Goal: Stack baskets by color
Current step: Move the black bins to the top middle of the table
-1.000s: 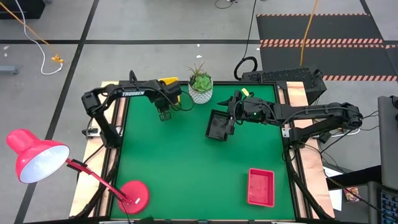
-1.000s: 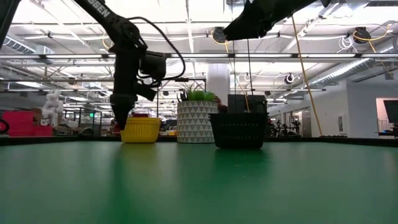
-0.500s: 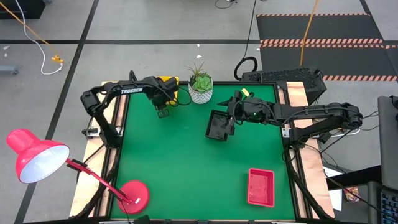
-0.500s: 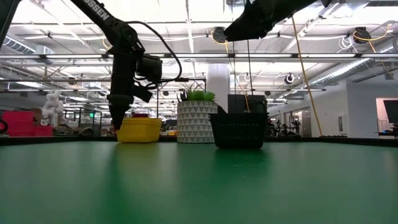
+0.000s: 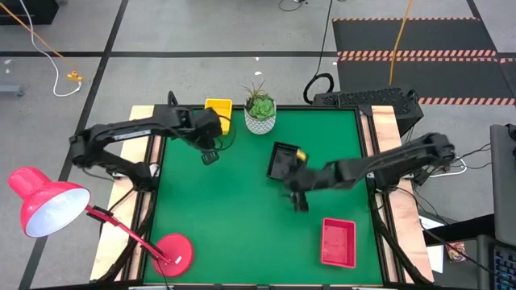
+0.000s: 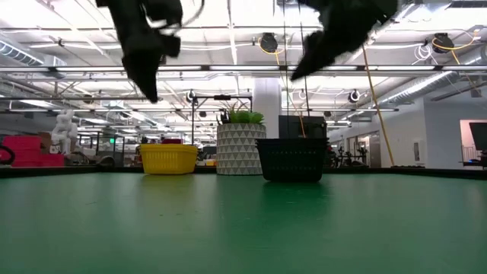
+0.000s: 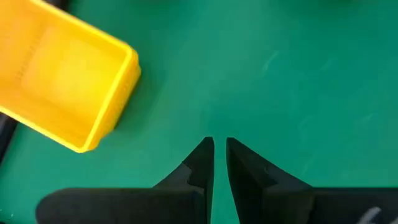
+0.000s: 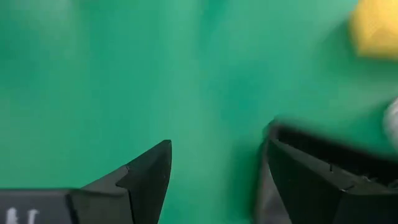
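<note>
A yellow basket (image 5: 218, 113) rests on its base at the table's far left (image 7: 62, 93). A black basket (image 5: 284, 159) stands near the table's middle, and a red basket (image 5: 339, 242) lies at the near right. My left gripper (image 5: 210, 157) hangs high above the mat, on the near side of the yellow basket. Its fingers (image 7: 219, 144) are shut, with nothing between them. My right gripper (image 5: 300, 203) is in the air on the near side of the black basket, open (image 8: 217, 140), with only green mat between its fingers.
A white patterned plant pot (image 5: 260, 114) stands at the far edge between the yellow and black baskets (image 6: 240, 148). A red lamp's round base (image 5: 173, 254) sits at the near left corner. Bare green mat (image 5: 226, 217) fills the middle and near left.
My left gripper has risen from table height beside the yellow basket and drawn back toward the near edge. My right gripper has left its place above the black basket and swung toward the near edge, tipping further down. The baskets have stayed put.
</note>
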Robot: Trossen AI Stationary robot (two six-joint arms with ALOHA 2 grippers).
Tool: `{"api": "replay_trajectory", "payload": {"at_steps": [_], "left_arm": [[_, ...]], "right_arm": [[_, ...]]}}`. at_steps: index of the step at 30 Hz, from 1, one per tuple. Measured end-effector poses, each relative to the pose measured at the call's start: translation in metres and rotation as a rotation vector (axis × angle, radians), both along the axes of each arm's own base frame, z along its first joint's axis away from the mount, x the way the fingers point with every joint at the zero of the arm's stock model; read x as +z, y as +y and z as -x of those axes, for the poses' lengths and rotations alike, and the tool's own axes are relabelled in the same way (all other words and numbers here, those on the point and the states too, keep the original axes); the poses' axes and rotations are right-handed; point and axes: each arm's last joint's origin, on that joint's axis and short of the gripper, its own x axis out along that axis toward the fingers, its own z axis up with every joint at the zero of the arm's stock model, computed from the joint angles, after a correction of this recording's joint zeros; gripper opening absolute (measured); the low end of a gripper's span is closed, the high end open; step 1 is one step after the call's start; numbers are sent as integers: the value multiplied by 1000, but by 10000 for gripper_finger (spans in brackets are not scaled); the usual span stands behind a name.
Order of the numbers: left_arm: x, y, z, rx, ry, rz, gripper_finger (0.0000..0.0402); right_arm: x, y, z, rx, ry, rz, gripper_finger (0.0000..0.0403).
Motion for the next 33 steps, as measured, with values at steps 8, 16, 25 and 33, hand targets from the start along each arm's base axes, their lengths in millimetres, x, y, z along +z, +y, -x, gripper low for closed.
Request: {"api": "replay_trajectory", "payload": {"at_steps": [8,16,25,33], "left_arm": [[22,-32,3,-16,-135,-67,46],[21,-50,3,-55,-104,-68,46],[21,-55,4,-46,-84,-90,46],[20,-55,5,-48,-76,-89,46]], "right_arm": [[-34,37,-37,8,235,-31,256],[-74,12,-53,-134,374,-31,256],[-82,-45,-50,-317,462,4,256],[-79,-79,-57,-312,381,7,256]]}}
